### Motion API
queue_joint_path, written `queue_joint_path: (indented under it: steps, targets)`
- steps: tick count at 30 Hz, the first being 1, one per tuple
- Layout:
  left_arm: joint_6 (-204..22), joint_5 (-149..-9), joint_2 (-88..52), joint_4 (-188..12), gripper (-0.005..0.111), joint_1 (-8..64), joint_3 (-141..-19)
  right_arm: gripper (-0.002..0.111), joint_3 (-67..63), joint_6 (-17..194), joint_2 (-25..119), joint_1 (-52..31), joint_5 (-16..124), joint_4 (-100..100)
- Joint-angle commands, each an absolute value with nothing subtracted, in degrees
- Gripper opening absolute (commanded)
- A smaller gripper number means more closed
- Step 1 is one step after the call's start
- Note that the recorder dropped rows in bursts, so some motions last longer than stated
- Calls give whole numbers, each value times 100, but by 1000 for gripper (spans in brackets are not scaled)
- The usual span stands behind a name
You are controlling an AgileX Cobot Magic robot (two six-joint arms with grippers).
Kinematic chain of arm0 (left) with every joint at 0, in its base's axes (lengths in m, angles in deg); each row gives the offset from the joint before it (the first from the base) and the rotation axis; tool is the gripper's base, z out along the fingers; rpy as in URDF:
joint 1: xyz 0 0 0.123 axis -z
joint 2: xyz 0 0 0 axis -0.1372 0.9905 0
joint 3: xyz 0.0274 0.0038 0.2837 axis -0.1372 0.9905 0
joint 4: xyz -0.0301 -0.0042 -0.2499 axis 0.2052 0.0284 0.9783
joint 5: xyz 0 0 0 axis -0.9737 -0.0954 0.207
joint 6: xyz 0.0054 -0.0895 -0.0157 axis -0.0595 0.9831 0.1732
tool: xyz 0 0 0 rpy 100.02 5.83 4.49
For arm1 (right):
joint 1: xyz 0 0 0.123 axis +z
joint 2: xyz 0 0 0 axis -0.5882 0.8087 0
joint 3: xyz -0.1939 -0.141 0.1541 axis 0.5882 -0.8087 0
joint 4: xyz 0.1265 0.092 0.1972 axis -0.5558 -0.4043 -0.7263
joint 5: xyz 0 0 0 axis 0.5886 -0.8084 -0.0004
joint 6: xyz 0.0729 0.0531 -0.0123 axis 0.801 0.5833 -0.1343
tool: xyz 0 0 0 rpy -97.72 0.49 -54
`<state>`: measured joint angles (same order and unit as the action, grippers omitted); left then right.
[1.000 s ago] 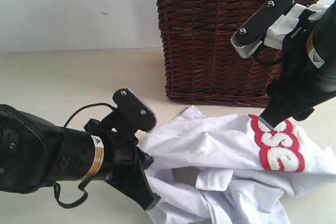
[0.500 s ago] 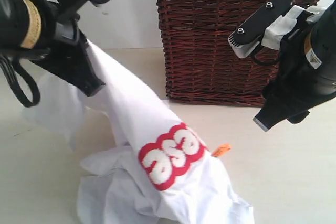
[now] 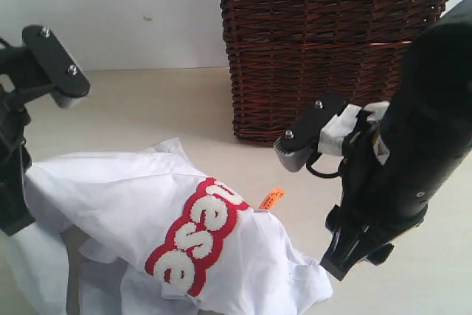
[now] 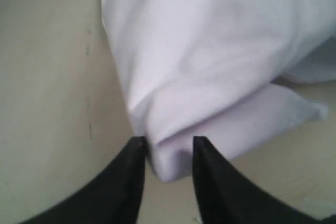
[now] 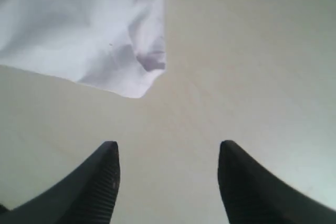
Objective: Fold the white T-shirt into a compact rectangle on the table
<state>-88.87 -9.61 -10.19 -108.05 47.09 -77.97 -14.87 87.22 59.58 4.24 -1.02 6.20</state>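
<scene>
Now we see 2 arms angled down toward the table (image 3: 140,101). The left gripper (image 4: 168,142) has its fingers slightly parted around a fold of the white T-shirt (image 3: 118,189), which lies crumpled there, lettering up. The right gripper (image 5: 168,148) hovers, fingers wide apart, just beside the shirt's corner.

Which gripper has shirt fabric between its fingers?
The left gripper: a white T-shirt fold sits between its tips; the right gripper stands open over bare table.
</scene>
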Motion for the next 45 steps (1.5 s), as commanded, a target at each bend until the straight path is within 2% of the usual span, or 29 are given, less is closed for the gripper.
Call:
queue_joint_path:
  steps: [1,4,13,15,17,19,20,21,22,23,24,29,30,34,38,40,43,45]
  targets:
    - [-9027,-937,-1073,-10688,56,4515,-7192,53,-1527,9718,6678,416,382,1236]
    - [-9068,-937,-1037,-10842,63,4518,-6968,51,-1527,9874,7123,416,1014,1047]
    - [-8463,-1609,-1998,-10667,63,4518,-7652,51,-1527,9819,8192,79,2627,596]
    - [-8379,-1867,-2411,-10653,63,4518,-7662,51,-1527,9246,8383,-23,2665,72]
    - [-7957,-2338,-3094,-10638,63,4518,-7662,46,-1527,8032,8586,-23,2743,-981]
    - [-7218,-3036,-3862,-10638,51,4518,-7566,29,-1527,7080,8643,-23,2805,-1835]
    - [-7092,-3412,-4361,-10638,37,4518,-7407,12,-1527,7051,8585,-23,2830,-1689]
    - [-7092,-3555,-4546,-10638,30,4518,-7296,3,-1527,7072,8517,-23,2811,-1539]
    - [-7092,-3648,-4952,-10718,15,4518,-7054,0,-1527,7309,8300,-23,2745,-1213]
    - [-7092,-3648,-5213,-10790,2,4518,-6881,0,-1527,7647,7961,-23,2683,-844]
    - [-7116,-3618,-5382,-10813,0,4518,-6696,0,-1471,7918,7733,-23,2583,-604]
    - [-7116,-3646,-5954,-10812,0,4518,-6183,0,-574,8764,6010,-23,1342,304]
    - [-7116,-3695,-6079,-10812,0,4518,-6169,0,-81,8953,5502,-23,986,437]
    - [-7116,-3775,-6362,-10812,0,4518,-6169,0,1410,8841,4342,-11,477,-325]
    - [-7116,-3775,-6420,-10812,0,4518,-6169,0,2464,9047,4032,-11,406,-286]
    - [-7116,-3775,-6420,-10812,0,4518,-6169,0,2713,9151,4082,-11,-66,-245]
    - [-7116,-3753,-6422,-10812,0,4518,-6169,0,2332,9566,4631,-11,-1566,579]
    - [-7116,-3706,-6422,-10812,0,4518,-6169,0,1572,9694,4975,-11,-1566,920]
